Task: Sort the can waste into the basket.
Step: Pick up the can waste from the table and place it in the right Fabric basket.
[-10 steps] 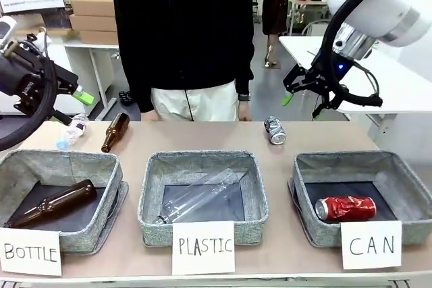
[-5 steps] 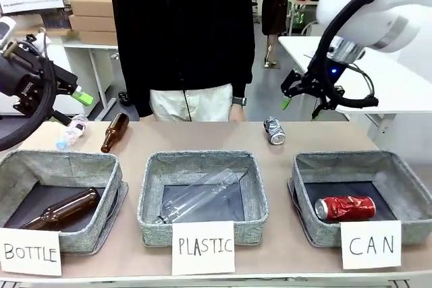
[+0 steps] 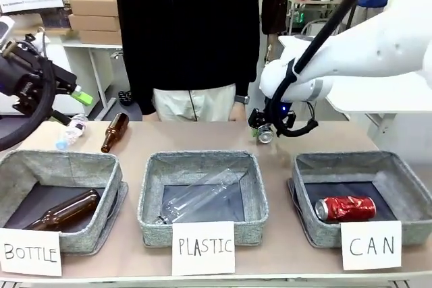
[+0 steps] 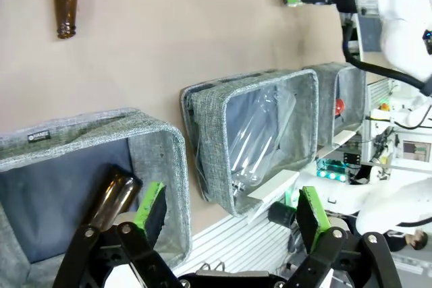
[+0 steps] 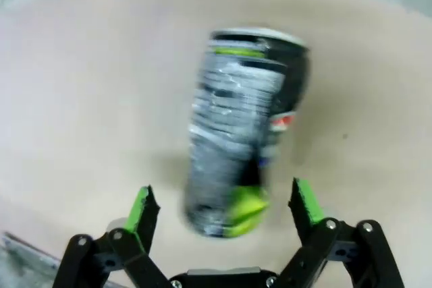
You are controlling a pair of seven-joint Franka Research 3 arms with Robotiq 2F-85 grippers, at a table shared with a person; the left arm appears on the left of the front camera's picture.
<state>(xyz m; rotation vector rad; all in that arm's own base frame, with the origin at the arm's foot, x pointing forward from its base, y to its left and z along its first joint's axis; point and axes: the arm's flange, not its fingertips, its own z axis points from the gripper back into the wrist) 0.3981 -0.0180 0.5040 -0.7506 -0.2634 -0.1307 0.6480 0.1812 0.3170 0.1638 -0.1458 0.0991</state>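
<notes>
A: What is differing from the picture a second earlier?

B: Front view. I am seeing my right gripper (image 3: 264,131) sitting low at the far edge of the table (image 3: 202,141), down on the silver can (image 3: 265,137). A second ago it was hanging high, beyond the table and to the right of that can. The can is showing a little left of where it lay, though the gripper is hiding most of it. My left gripper (image 3: 75,92) is keeping the same place above the table's left end. The red can (image 3: 345,208) is lying on its side as before, inside the CAN basket (image 3: 317,228), behind the white card (image 3: 370,245).

A: How are the fingers standing?

B: Right wrist view. The right gripper (image 5: 223,197) is spread wide, with the silver can (image 5: 246,119) lying lengthwise on the table between the two green pads (image 5: 143,206). Bare table is showing on either side of the can, so the pads are standing apart from it. The picture is blurring, and I cannot tell whether anything lower is touching the can.

A: And the other side?

B: Left wrist view. The left gripper (image 4: 231,197) is likewise spread wide and gripping nothing. It is hanging over the BOTTLE basket (image 4: 162,166), where a brown bottle (image 4: 111,197) is lying.
</notes>
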